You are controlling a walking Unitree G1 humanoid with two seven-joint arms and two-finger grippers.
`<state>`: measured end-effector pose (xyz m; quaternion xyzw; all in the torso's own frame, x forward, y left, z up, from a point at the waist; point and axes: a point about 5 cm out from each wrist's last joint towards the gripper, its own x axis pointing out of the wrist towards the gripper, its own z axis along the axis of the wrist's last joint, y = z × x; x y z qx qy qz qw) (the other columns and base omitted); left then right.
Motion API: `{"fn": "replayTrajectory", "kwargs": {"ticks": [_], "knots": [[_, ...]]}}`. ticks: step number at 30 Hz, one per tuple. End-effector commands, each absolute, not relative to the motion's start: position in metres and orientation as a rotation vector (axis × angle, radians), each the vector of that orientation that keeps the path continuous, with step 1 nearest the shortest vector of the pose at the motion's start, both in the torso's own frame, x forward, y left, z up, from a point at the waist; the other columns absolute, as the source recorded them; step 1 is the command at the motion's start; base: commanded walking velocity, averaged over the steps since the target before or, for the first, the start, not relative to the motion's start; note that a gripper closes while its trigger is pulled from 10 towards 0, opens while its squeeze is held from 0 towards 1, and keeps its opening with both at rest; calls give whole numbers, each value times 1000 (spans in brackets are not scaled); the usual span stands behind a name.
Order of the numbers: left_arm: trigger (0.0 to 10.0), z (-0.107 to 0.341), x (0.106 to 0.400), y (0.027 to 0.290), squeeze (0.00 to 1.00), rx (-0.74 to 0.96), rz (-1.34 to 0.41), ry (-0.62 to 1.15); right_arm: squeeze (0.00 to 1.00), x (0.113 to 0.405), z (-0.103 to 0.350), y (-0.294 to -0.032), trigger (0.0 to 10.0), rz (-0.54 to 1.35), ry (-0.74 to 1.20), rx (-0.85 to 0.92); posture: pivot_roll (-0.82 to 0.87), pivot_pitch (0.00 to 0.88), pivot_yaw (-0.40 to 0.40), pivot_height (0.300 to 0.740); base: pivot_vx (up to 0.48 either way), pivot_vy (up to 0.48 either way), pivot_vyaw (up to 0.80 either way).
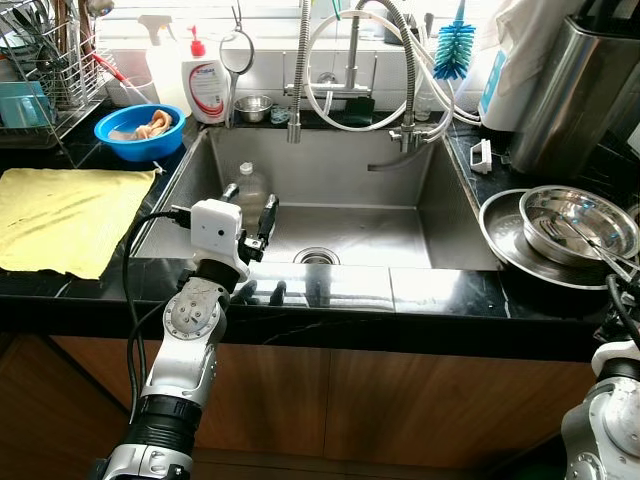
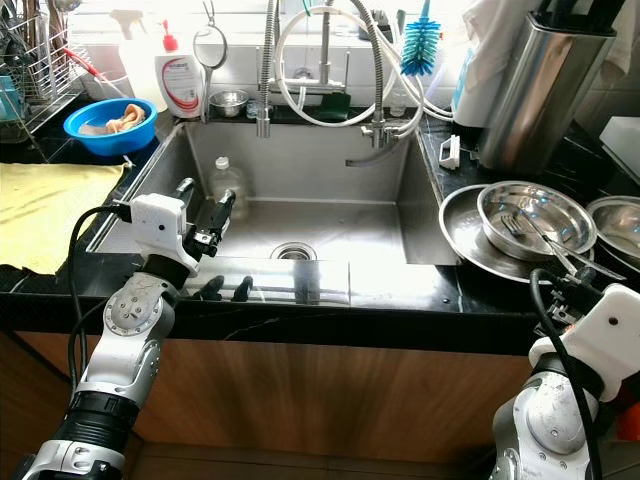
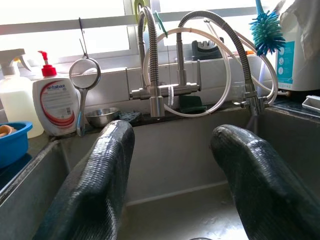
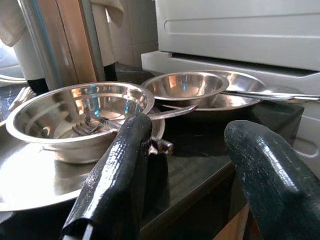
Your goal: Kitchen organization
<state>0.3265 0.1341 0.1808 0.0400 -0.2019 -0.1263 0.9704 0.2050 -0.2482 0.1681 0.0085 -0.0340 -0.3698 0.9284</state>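
Head views: left gripper [image 1: 250,205] is up over the near-left part of the stainless steel sink basin [image 1: 340,170], jaws apart and empty, pointed level toward the faucet, above the clear plastic bottle [image 1: 249,192] standing against the left wall of the basin. Holding still, not lined up on that bottle, not touching. Coiled steel spring faucet [image 1: 300,70] and white hoses [image 1: 330,50] hang over the back of the basin. On the black stone desk [image 1: 440,290]: yellow cloth [image 1: 65,215] spread flat to the left, blue plastic bowl [image 1: 139,131] and white soap pump bottle [image 1: 206,88] behind it, wire dish rack [image 1: 45,85] far left, blue bottle brush [image 1: 454,50] upright at the back. Right of the sink a shallow steel bowl with a fork in it [image 2: 535,218] sits on a round steel plate [image 2: 462,235], tall steel canister [image 2: 530,85] behind. Right gripper [image 2: 572,285] sits low at the desk's front edge, just in front of that stack. Left wrist view: two black fingers [image 3: 95,185] spread wide, nothing between, faucet and small hanging wire strainer [image 3: 84,80] ahead. The bottle can't be made out here. Right wrist view: jaws apart, empty, aimed at the fork bowl; a second steel bowl [image 4: 187,87] on another plate lies beyond, with a grey appliance front [image 4: 240,30] behind. A fork handle [image 4: 172,112] sticks out toward the jaws and could snag.
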Motion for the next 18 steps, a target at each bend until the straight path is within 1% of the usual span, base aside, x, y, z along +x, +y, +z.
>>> {"fn": "replayTrajectory", "kwargs": {"ticks": [1, 10, 18], "knots": [[10000, 180, 326, 135, 0, 109, -259, -408, 0, 208, 168, -247, 10000, -737, -64, 37, -33, 0, 2, 740, 0, 0, 0], [10000, 181, 326, 135, 0, 112, -256, -413, 0, 214, 171, -248, 10000, -702, -84, 48, -31, 0, 1, 740, 0, 0, 0], [10000, 181, 327, 135, 0, 118, -256, -412, 0, 215, 167, -247, 10000, -690, -58, 54, -30, 0, 2, 740, 0, 0, 0]]}}
